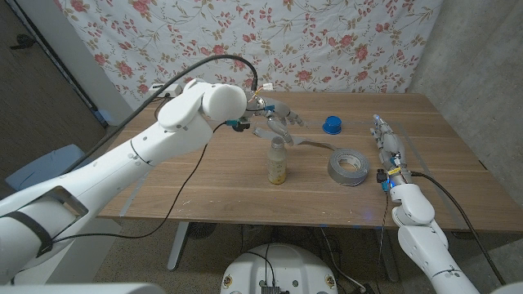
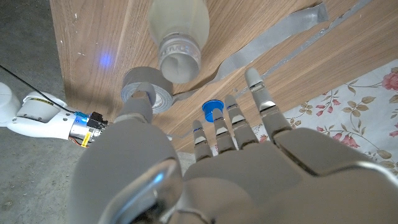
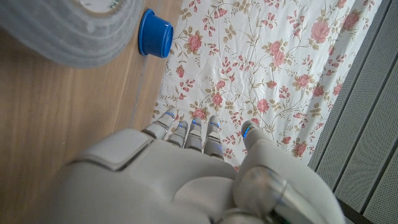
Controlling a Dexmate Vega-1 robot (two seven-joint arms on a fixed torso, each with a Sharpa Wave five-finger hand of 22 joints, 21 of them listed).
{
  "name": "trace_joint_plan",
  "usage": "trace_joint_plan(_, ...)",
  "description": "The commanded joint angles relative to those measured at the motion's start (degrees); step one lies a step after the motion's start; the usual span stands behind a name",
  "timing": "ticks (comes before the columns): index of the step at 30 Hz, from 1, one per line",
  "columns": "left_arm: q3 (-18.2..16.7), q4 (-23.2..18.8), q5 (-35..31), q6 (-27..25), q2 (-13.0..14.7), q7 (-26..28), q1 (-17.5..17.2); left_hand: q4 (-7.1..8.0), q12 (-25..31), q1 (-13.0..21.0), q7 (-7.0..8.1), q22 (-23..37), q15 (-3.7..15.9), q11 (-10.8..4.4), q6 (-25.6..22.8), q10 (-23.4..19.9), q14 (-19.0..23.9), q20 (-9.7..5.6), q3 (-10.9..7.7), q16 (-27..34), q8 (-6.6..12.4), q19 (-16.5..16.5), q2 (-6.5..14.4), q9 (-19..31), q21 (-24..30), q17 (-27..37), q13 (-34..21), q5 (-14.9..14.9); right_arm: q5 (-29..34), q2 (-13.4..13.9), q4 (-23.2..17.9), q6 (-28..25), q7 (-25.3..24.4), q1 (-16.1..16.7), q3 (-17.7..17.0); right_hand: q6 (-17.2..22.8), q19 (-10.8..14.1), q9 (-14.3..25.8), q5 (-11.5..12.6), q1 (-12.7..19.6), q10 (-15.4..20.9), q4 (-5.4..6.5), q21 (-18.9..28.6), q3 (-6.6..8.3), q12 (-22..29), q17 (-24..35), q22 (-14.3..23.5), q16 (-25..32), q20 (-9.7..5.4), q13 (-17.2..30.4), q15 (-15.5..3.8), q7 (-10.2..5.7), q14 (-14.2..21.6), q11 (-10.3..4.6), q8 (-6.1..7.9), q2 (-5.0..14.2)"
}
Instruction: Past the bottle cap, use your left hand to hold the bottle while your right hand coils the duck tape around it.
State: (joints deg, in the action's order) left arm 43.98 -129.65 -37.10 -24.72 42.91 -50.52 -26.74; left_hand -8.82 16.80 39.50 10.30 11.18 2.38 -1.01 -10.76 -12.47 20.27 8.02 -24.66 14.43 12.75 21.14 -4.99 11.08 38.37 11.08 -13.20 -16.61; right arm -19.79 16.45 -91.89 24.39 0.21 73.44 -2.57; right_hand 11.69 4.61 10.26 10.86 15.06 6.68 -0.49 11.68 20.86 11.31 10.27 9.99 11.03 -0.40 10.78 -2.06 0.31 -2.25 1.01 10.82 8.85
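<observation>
Head view: the bottle (image 1: 278,161) stands upright and uncapped near the table's middle. The left hand (image 1: 274,117) hovers above and just behind it, fingers spread, holding nothing. The duct tape roll (image 1: 349,167) lies flat to the bottle's right, with a loose strip (image 1: 315,144) trailing across the wood toward the bottle. The right hand (image 1: 386,140) waits at the table's right side, well apart from the roll; its fingers look extended and empty. The blue cap (image 1: 332,125) sits beyond the roll, near the floral cloth (image 1: 327,41).

Left wrist view: fingers (image 2: 261,93) are splayed beside the bottle's open mouth (image 2: 180,62), not touching.

Right wrist view: the fingers (image 3: 193,134) are straight, gripping nothing, with roll (image 3: 62,31) and cap (image 3: 155,34) ahead.

By my judgement, neither holding nor wrapping has begun; nothing blocks either reach.
</observation>
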Motion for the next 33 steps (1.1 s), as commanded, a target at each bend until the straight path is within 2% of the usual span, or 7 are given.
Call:
trace_joint_plan(1,2.55,0.44,-7.65,3.28,-3.0,-3.99,-0.42,0.26,1.12,1.25,-0.1,-0.11,0.65,-0.13,-1.73,-2.47,2.11,-1.18,0.82,0.96,0.64,1.55,0.58,0.37,0.46,0.31,-0.59,0.35,-0.3,0.26,-0.39,0.6,-0.45,0.79,-0.32,0.42,0.55,0.22,0.19,-0.26,0.55,-0.18,0.18,-0.05,0.3,0.12,0.25,0.24,0.0,0.22,0.27,0.01,0.4,0.34,0.2,-0.18)
trace_joint_plan(9,2.87,2.04,-9.92,5.42,-5.69,-6.42,-1.19,0.19,1.47,2.79,0.08,-0.19,0.65,-0.23,-2.88,-3.1,3.33,-1.66,1.41,1.46,0.83,3.62,1.15,0.45,1.05,0.5,-1.21,0.62,-0.92,0.37,0.19,0.85,0.01,0.71,-0.61,0.55,0.64,0.23,0.19,-0.31,0.8,-0.21,0.2,-0.11,0.36,0.13,0.25,0.26,0.07,0.23,0.47,0.0,0.52,0.28,0.22,-0.17)
trace_joint_plan(15,4.52,2.66,-14.57,6.04,-7.64,-9.44,-1.43,0.19,1.13,3.62,0.31,-0.24,0.07,0.02,-2.2,-2.15,3.2,-1.46,1.9,1.44,0.39,4.89,1.38,0.49,1.41,0.61,-1.55,0.92,-1.43,0.31,0.87,1.51,0.51,0.6,-0.91,0.59,0.66,0.23,0.19,-0.37,0.84,-0.22,0.19,-0.16,0.34,0.14,0.25,0.27,0.04,0.23,0.53,-0.01,0.61,0.17,0.21,-0.16)
trace_joint_plan(23,4.67,3.11,-19.81,7.53,-9.37,-10.89,-3.16,0.41,0.28,4.15,0.38,-0.38,-0.8,0.44,-0.82,0.22,2.2,0.5,3.09,0.96,-0.34,6.77,1.07,0.56,1.84,0.71,-2.09,1.44,-1.72,0.21,1.55,1.66,0.77,0.44,-1.1,0.71,0.68,0.23,0.19,-0.46,0.94,-0.2,0.18,-0.22,0.34,0.16,0.25,0.31,0.05,0.23,0.74,0.08,0.75,0.27,0.23,-0.16)
trace_joint_plan(29,4.23,1.89,-25.99,8.7,-10.02,-10.92,-5.79,0.56,0.3,4.32,0.36,-0.44,-1.03,0.55,-0.22,0.34,2.27,1.2,3.66,0.83,-0.6,8.48,0.8,0.63,2.29,0.74,-2.41,1.62,-1.85,0.15,1.65,1.56,0.88,0.4,-1.23,0.78,0.65,0.23,0.19,-0.52,1.07,-0.2,0.15,-0.26,0.35,0.17,0.25,0.3,0.06,0.24,0.91,0.15,0.79,0.63,0.23,-0.16)
trace_joint_plan(33,4.0,1.44,-30.34,9.8,-10.46,-10.96,-7.8,0.71,0.27,4.21,0.45,-0.49,-1.45,0.67,1.04,0.6,2.4,1.0,4.16,0.71,-1.08,9.29,0.36,0.67,2.44,0.74,-2.64,1.75,-1.74,0.11,1.65,1.47,0.82,0.4,-1.28,0.85,0.66,0.24,0.2,-0.53,1.09,-0.22,0.15,-0.26,0.34,0.16,0.25,0.29,0.09,0.24,0.99,0.23,0.83,0.43,0.25,-0.16)
